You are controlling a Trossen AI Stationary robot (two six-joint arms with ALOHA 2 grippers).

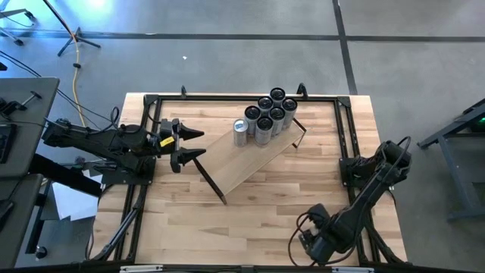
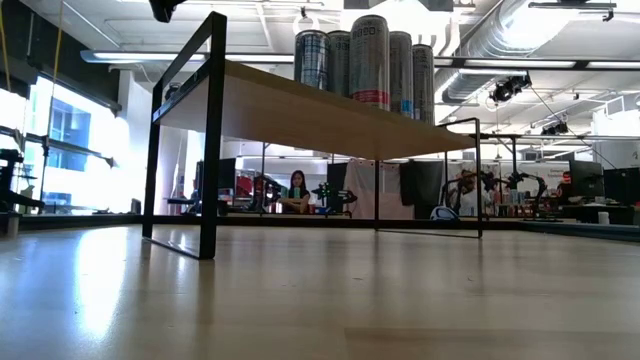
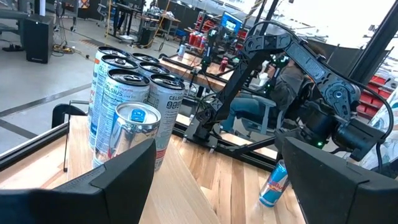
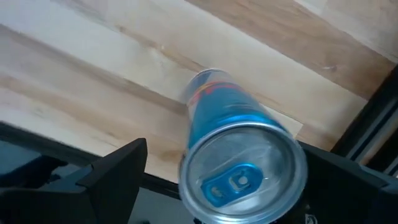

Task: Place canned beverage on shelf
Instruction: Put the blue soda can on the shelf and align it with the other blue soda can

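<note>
The shelf [image 1: 254, 155] is a pale board that stands slantwise on black end brackets [image 2: 210, 140] in the middle of the table. Several tall cans [image 1: 269, 114] stand upright in a cluster on its far right end. A blue canned beverage [image 4: 239, 174] stands upright on the tabletop at the near right, also seen as the blue can [image 3: 273, 183] in the left wrist view. My right gripper [image 4: 224, 155] points down over it, open, one finger on either side of its top. My left gripper [image 1: 193, 148] is open and level at the shelf's left end, pointing toward the cans.
A black metal frame [image 1: 345, 129] runs round the tabletop's edges. Bare striped wood [image 1: 250, 220] lies between the shelf and the near edge. A person sits in the room beyond the table [image 2: 297, 190].
</note>
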